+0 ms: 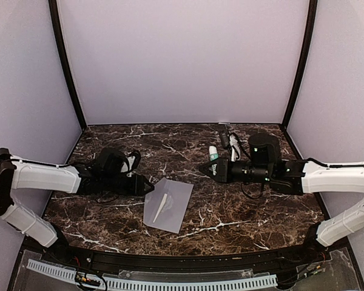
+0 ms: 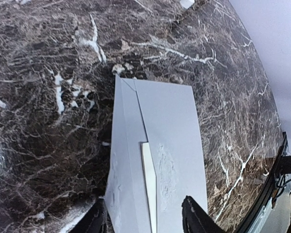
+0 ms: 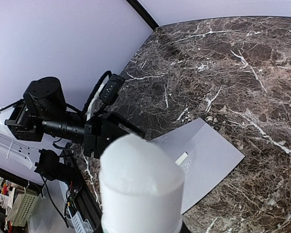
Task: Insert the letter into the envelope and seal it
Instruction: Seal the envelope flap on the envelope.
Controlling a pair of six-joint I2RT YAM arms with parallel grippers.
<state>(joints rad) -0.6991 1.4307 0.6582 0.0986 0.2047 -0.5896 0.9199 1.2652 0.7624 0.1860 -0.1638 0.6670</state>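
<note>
The light-grey envelope [image 1: 173,203] lies flat in the middle of the table, with its narrow flap open to the left of the body. A narrow cream strip of the letter [image 2: 149,179] shows along the flap's edge, and the remainder is hidden inside. My left gripper [image 2: 144,209] is open at the envelope's [image 2: 169,121] left end, one finger over each long side, holding nothing. My right gripper [image 1: 215,167] hovers right of the envelope, shut on an upright white glue stick [image 1: 213,155]. In the right wrist view the glue stick [image 3: 140,184] hides the fingers, with the envelope [image 3: 208,155] beyond it.
The dark marble table [image 1: 230,206] is walled by lilac panels on three sides. The small dark object [image 1: 223,130] behind the right gripper is that arm's wrist camera. In the right wrist view the left arm [image 3: 97,133] reaches to the envelope's far edge.
</note>
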